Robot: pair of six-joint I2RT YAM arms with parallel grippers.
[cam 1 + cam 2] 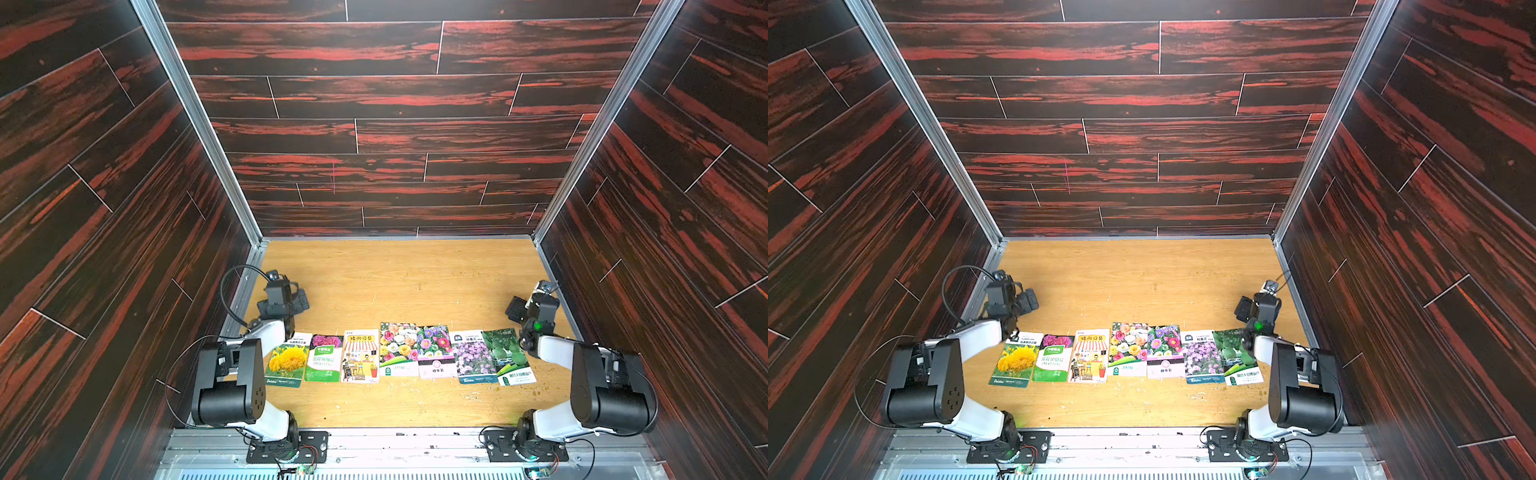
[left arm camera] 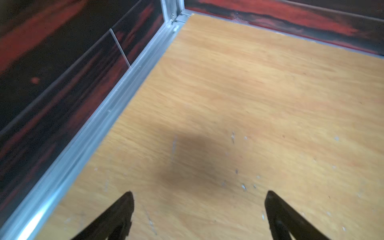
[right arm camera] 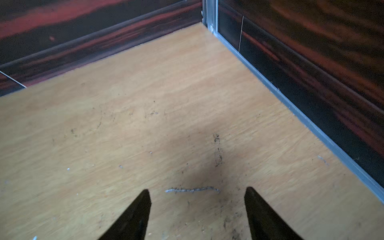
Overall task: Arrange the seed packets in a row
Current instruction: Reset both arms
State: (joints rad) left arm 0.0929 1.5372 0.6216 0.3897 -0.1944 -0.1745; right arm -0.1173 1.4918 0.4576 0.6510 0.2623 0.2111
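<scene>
Top views, packets: seven seed packets lie flat in one side-to-side row on the near half of the table. Neighbours touch or slightly overlap. The sunflower packet is at the left end and the green-leaf packet at the right end.
Top views, edges: both row ends are crowded. The left arm covers the sunflower packet's far corner, and the right arm is just beside the green-leaf packet.
Top views, free room: the far half of the table is bare wood up to the back wall. A bare strip also runs between the row and the near edge.
Top views, left gripper: it sits beyond the row by the left wall, clear of all packets. Its opening is hard to read here.
Top views, right gripper: it sits beyond the row's right end by the right wall, clear of all packets.
Left wrist, edges: a metal rail runs under the dark wall to the corner, with open wood ahead. The frame is blurred.
Left wrist, gripper: the jaws are spread wide with only table between the tips, nothing held.
Right wrist, edges: a rail runs along the wall to the corner, with bare scuffed wood ahead.
Right wrist, gripper: the jaws are apart, a bit narrower than the left's. A pale scratch shows on the wood between the tips, and nothing is gripped.
</scene>
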